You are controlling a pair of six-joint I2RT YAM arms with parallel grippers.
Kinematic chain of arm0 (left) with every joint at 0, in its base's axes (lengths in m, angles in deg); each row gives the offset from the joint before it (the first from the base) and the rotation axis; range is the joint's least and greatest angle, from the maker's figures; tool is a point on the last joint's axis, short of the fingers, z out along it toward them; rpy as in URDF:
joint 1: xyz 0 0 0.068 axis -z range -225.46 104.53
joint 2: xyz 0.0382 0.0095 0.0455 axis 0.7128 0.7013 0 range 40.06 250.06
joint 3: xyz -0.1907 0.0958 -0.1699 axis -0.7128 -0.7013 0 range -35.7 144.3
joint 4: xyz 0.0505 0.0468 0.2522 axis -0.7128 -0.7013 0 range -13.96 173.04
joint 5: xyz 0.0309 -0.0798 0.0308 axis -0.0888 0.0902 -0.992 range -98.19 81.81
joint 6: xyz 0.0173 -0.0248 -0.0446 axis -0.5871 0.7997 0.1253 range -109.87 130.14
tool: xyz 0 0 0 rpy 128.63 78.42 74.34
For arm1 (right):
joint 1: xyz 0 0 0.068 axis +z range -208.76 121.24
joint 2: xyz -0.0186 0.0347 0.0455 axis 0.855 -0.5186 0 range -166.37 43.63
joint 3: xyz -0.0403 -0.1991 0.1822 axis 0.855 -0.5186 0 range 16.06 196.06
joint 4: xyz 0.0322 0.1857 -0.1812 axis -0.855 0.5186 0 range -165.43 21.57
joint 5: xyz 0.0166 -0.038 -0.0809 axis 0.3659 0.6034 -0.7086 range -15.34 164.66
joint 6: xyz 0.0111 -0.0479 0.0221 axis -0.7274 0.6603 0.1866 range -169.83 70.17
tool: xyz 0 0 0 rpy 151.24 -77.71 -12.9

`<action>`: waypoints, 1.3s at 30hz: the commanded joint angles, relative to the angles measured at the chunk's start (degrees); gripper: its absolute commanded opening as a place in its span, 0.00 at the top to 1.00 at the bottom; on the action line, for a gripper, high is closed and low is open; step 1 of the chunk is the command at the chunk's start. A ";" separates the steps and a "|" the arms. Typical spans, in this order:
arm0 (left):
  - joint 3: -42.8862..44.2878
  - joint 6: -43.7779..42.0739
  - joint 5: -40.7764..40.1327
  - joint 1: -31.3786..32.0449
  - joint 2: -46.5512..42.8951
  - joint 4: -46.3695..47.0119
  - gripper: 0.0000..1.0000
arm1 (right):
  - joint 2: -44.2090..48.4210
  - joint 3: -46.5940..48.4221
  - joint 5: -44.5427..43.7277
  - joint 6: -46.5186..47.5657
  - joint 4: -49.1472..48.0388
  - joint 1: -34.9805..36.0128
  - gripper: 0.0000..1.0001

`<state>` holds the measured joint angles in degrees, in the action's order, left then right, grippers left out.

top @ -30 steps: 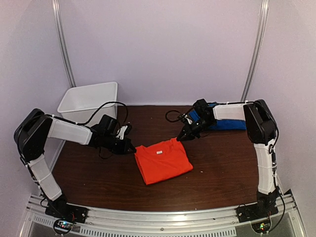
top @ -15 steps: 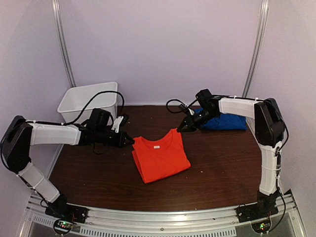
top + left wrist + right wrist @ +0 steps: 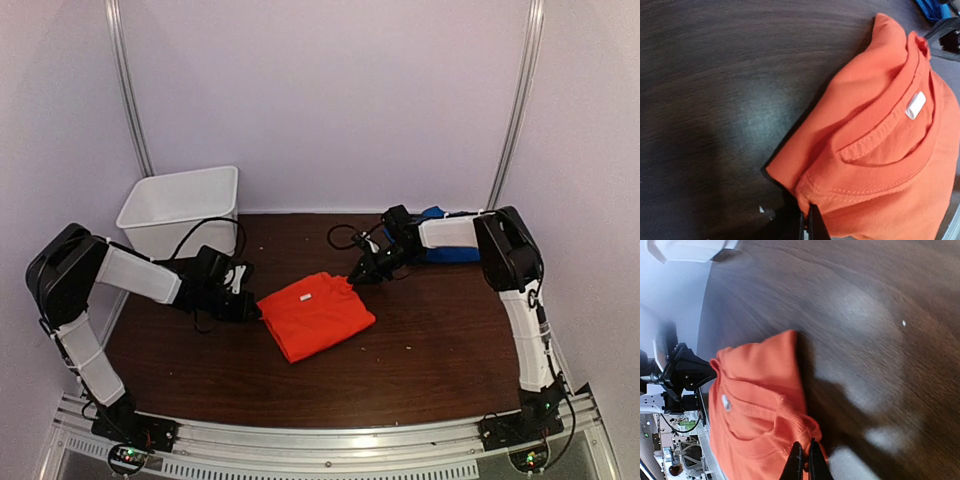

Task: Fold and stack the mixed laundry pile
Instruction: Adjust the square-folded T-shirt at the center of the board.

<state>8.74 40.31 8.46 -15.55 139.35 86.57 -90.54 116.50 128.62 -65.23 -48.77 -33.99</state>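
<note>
Folded orange-red T-shirt (image 3: 315, 315) held at two opposite corners. The garment lies as a flat, roughly square packet on the dark wood-grain table (image 3: 440, 340), turned at a slant, and spans the gap between the two claws. The left gripper (image 3: 252, 308) has its jaws pressed together on the shirt's left corner. The wrist view shows a rolled fold of cloth (image 3: 880, 165) pinched right at the fingertips (image 3: 810, 222) and fanning out ahead of them and to the right. The right gripper (image 3: 352, 278) is likewise closed tight on the far right corner. In its own view a bunched hem rises from the fingertips (image 3: 804, 460), with the rest of the shirt (image 3: 755, 410) spreading away to the left.

The fabric is a bright, plain orange-red knit. The ribbed collar (image 3: 875, 135), with its double stitching, faces upward. Inside the collar sits a small white neck label (image 3: 915, 105), ahead of the left claw; no writing on it can be read.

The royal-blue garment (image 3: 450, 250) lies behind the right claw, partly hidden by that arm. A white bin (image 3: 180, 205) stands beyond the left claw.
</note>
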 commanded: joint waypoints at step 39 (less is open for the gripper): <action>0.39 -20.09 15.72 0.50 -8.74 5.39 1.00 | 23.88 -21.35 -1.74 3.95 2.92 2.08 1.00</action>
<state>12.61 22.04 21.33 -14.94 138.34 86.06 -71.42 95.26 127.15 -63.26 -47.27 -32.26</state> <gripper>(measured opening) 0.025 0.013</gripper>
